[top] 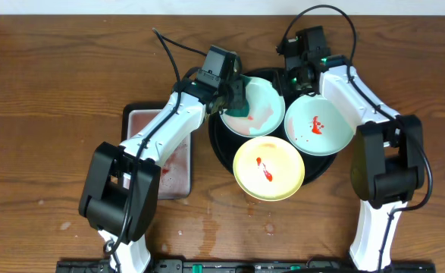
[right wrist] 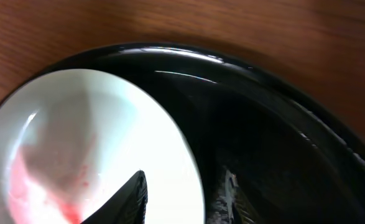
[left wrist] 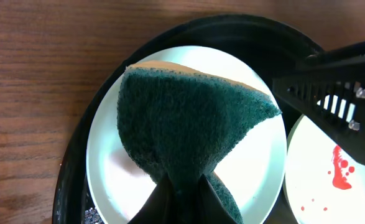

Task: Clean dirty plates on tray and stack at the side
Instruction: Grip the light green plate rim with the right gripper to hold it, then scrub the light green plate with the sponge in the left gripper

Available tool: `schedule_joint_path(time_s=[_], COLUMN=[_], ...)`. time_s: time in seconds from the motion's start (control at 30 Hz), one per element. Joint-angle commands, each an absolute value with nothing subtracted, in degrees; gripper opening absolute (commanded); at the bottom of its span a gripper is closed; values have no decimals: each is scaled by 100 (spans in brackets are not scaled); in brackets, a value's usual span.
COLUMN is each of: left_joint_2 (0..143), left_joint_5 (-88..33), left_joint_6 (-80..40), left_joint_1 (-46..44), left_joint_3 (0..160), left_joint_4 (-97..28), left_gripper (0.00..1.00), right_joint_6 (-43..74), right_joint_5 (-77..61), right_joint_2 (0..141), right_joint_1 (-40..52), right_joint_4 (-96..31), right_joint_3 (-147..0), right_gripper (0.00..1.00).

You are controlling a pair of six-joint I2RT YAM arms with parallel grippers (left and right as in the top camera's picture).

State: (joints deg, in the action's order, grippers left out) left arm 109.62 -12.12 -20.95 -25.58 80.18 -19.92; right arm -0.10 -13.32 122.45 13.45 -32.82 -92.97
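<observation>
While the left end effector [left wrist: 181, 190] pinches a green sponge [left wrist: 182, 118] above the rear mint plate [left wrist: 107, 155], the right end effector [right wrist: 185, 196] stands partly open astride that plate's rim; the red-spattered mint plate [top: 321, 127] and yellow plate [top: 269, 171] share its black tray [top: 217, 148].

left end effector [left wrist: 181, 186]: clamped | right end effector [right wrist: 183, 198]: fingers apart

- Counter [top: 55, 91]: brown wood, grain running left to right.
- Round tray [top: 220, 148]: glossy black with a raised rim. It sits flat on the counter, centre rear.
- Rectangular tray [top: 175, 178]: black rim, pink-stained floor. It sits flat on the counter just left of the round tray, with a narrow strip of wood between them.
- Wet spots [top: 269, 227]: scattered on the counter in front of the round tray.
</observation>
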Motion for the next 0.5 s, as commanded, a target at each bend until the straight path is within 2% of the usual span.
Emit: schedule_joint_path(time_s=[0.0,0.13,0.3,0.47], left_joint_2=[10910,10919,10930,11013], left_joint_5=[-1267,-1267,-1267,-1267], left_joint_6=[-2174,-2174,-2178,-2377], left_joint_1=[-2536,-2536,-2536,-2556], left_joint_3=[8134,8134,8134,8134], left_joint_4=[-1916,-1900,-1896,-1855], left_gripper=[7,7,7,7], right_joint_6=[-156,-193,-200,-200], right_joint_5=[-1415,-1485,-1483,-1483], right_joint_2=[12488,12645,12737,12739], right_joint_1=[1297,1319,1317,1306], right_joint_4=[-3301,-3299,-3295,-3284], right_joint_3=[-9238,-9238,-9238,-9238], right_gripper=[36,35,28,15])
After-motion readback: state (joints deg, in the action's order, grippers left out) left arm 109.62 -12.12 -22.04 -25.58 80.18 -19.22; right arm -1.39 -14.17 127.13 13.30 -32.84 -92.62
